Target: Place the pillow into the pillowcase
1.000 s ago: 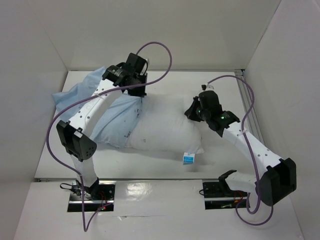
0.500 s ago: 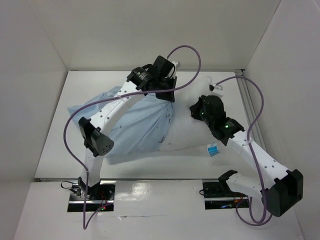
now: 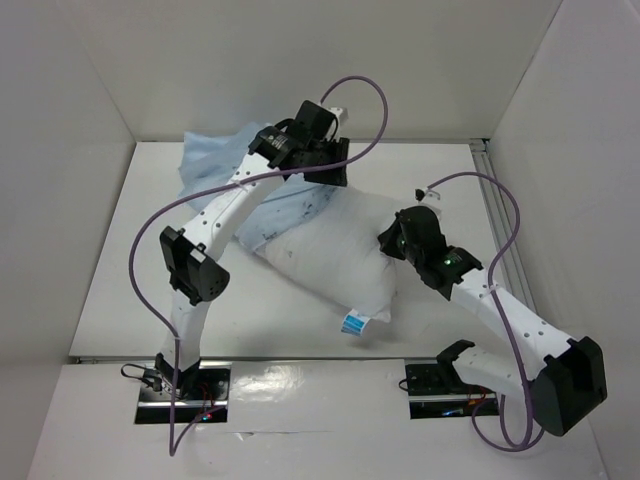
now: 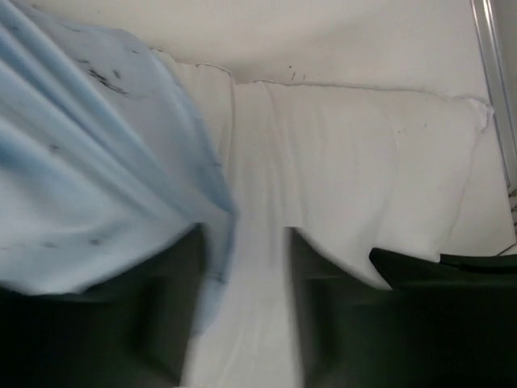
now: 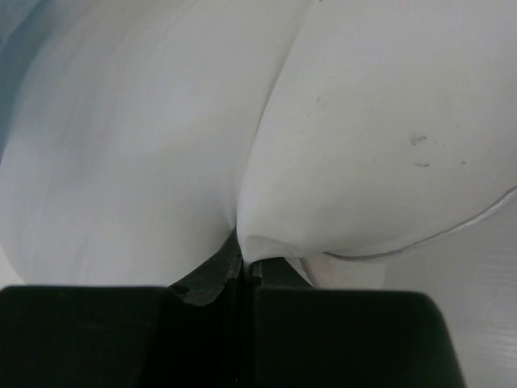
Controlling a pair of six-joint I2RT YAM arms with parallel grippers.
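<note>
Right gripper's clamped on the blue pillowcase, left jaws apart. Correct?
No. The right gripper is clamped on the white pillow, not the pillowcase; the right wrist view shows white fabric pinched in its shut jaws. The left gripper has its jaws apart, as you said.

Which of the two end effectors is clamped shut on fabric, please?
The right end effector, pinching a fold of the plump white rectangular pillow; the left end effector has its fingers apart, with the thin light-blue fabric pillowcase draped beside one.
</note>
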